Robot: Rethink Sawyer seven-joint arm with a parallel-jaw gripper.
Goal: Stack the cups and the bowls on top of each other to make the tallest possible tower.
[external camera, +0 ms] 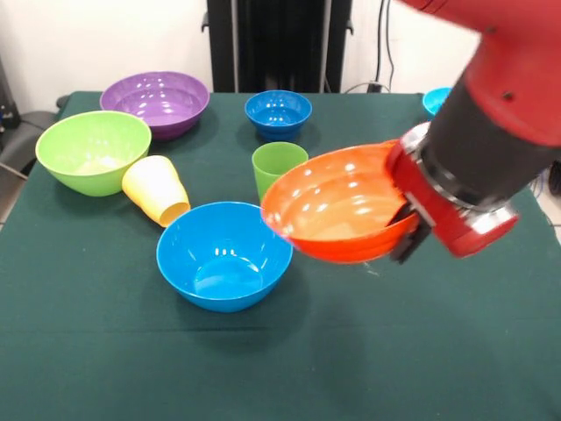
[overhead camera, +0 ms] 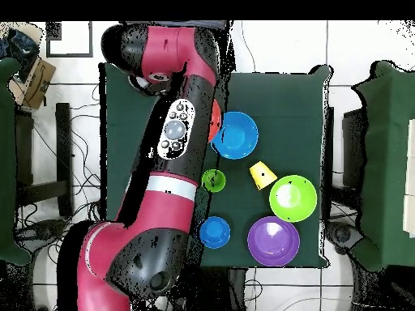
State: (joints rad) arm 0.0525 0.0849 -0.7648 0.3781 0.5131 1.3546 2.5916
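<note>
My gripper (external camera: 405, 230) is shut on the right rim of the orange bowl (external camera: 337, 206) and holds it tilted above the table, just right of the large blue bowl (external camera: 224, 254). A green cup (external camera: 279, 167) stands upright behind them. A yellow cup (external camera: 156, 190) lies on its side by the lime green bowl (external camera: 92, 151). The purple bowl (external camera: 156, 101) and the small dark blue bowl (external camera: 278, 112) stand at the back. A turquoise bowl (external camera: 436, 99) peeks out behind the arm. No bowls are nested. In the overhead view the arm hides the gripper; only a sliver of the orange bowl (overhead camera: 215, 125) shows beside the blue bowl (overhead camera: 235, 135).
The dark green tablecloth (external camera: 105, 351) covers the table. The robot's black pedestal (external camera: 279, 44) stands at the far side. The red arm (overhead camera: 174, 162) runs along one side of the table in the overhead view and hides what lies under it.
</note>
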